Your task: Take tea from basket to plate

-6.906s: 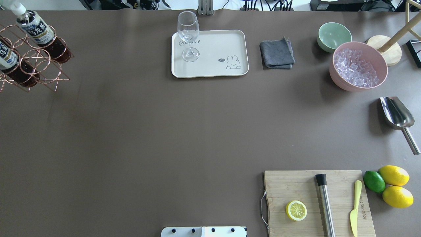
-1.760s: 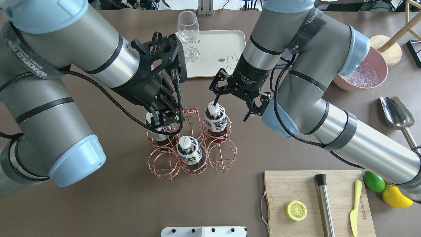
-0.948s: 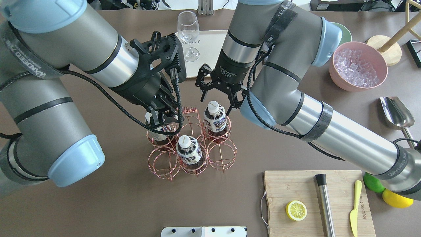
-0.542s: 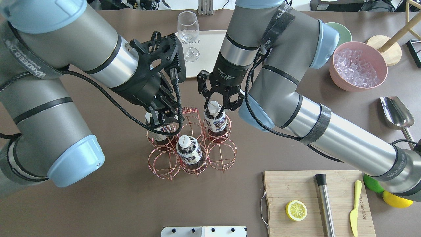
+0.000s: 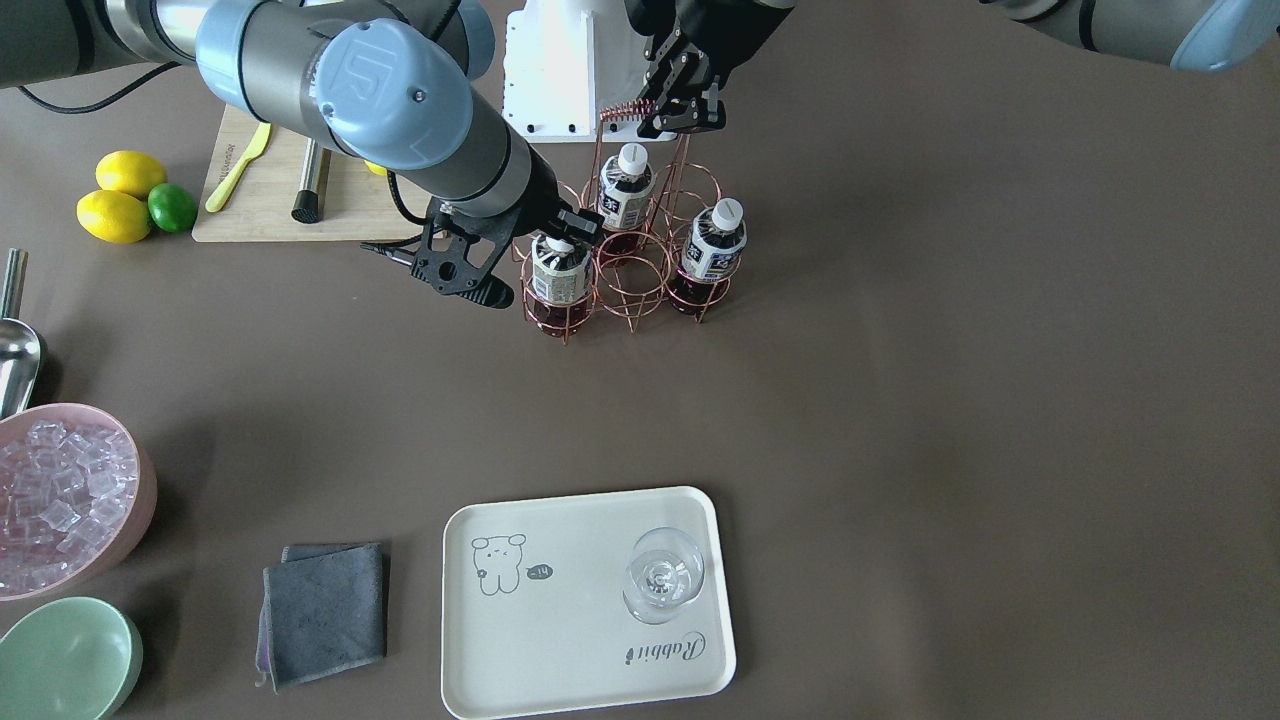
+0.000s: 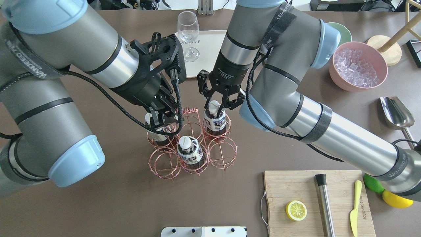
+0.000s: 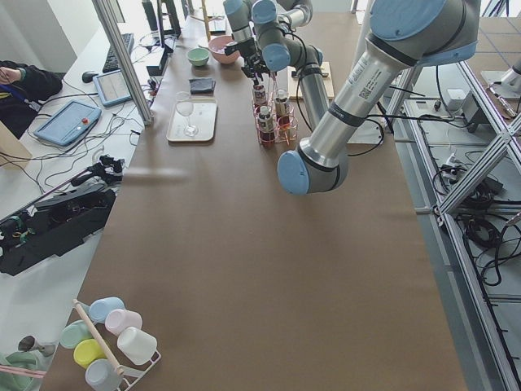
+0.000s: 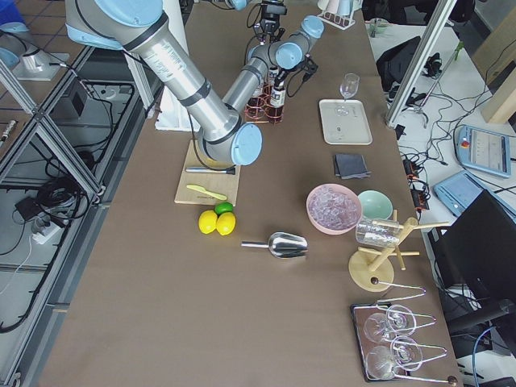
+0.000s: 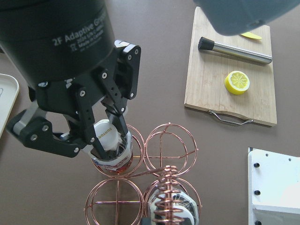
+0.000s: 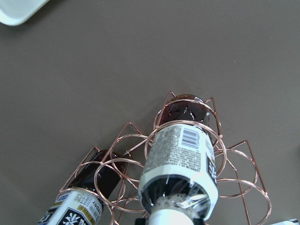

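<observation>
The copper wire basket [image 6: 148, 163] stands mid-table and holds three tea bottles. My right gripper [image 6: 215, 106] is shut on the white cap of the back-right tea bottle [image 6: 216, 122], which still sits in its cell; this also shows in the front view [image 5: 556, 272], in the left wrist view [image 9: 106, 137] and in the right wrist view [image 10: 180, 164]. My left gripper [image 6: 163, 117] is shut on the basket's handle [image 5: 625, 110] and partly hides another bottle [image 6: 158, 133]. The third bottle [image 6: 190, 152] stands in front. The cream plate [image 5: 580, 630] lies beyond the basket and carries a wine glass [image 5: 663, 575].
A wooden cutting board [image 6: 296, 187] with a lemon half, a muddler and a yellow knife lies front right. A pink bowl of ice [image 6: 358, 65], a green bowl [image 5: 65, 660], a grey cloth [image 5: 322, 612], a metal scoop [image 6: 398, 115] and whole lemons with a lime [image 5: 125, 200] lie on the robot's right side.
My right gripper moved over the back-right bottle and closed from open onto its cap. The left arm has brought the basket to mid-table.
</observation>
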`<state>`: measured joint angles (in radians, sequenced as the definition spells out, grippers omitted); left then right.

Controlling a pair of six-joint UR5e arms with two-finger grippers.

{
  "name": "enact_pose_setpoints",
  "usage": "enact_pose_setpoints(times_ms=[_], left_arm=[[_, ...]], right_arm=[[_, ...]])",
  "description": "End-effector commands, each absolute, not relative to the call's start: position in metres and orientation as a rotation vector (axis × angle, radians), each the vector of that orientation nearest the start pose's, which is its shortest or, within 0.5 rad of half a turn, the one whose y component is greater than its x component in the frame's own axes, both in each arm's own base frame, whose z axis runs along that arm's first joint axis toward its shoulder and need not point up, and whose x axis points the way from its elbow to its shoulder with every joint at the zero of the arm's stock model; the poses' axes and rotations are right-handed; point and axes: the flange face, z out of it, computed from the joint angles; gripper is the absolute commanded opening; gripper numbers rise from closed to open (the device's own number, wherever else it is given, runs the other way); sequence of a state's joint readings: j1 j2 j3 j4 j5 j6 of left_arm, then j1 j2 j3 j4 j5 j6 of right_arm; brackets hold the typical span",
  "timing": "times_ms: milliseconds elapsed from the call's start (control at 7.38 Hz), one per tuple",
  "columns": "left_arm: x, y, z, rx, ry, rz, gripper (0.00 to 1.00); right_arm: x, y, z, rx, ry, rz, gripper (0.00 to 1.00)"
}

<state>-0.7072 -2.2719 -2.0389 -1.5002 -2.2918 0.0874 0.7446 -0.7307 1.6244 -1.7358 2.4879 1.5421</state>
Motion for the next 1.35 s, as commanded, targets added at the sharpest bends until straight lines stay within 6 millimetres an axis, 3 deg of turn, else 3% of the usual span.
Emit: enact_pose_setpoints(times_ms=[0, 271, 542, 677, 812, 948, 1219], left_arm=[[0.366, -0.402, 0.071, 0.778, 1.063, 1.214, 0.00], [0.366, -0.402, 0.072, 0.777, 1.062, 1.213, 0.00], [0.366, -0.402, 0.072, 0.777, 1.062, 1.213, 0.00], [0.362, -0.401, 0.070, 0.784, 1.064, 1.212, 0.00], [0.351, -0.404, 0.066, 0.804, 1.059, 1.199, 0.00], [0.338, -0.406, 0.063, 0.821, 1.055, 1.185, 0.00], [0.317, -0.410, 0.059, 0.851, 1.042, 1.161, 0.00]], right_arm=[[-0.417, -0.499, 0.100, -0.569, -0.994, 0.354, 0.00], [-0.354, -0.510, 0.078, -0.606, -1.026, 0.411, 0.00], [-0.293, -0.539, 0.062, -0.658, -1.103, 0.445, 0.00], [-0.290, -0.548, 0.062, -0.658, -1.105, 0.454, 0.00], [-0.298, -0.569, 0.057, -0.653, -1.093, 0.468, 0.00], [-0.301, -0.611, 0.059, -0.625, -1.085, 0.457, 0.00], [-0.301, -0.686, 0.095, -0.579, -1.061, 0.410, 0.00]])
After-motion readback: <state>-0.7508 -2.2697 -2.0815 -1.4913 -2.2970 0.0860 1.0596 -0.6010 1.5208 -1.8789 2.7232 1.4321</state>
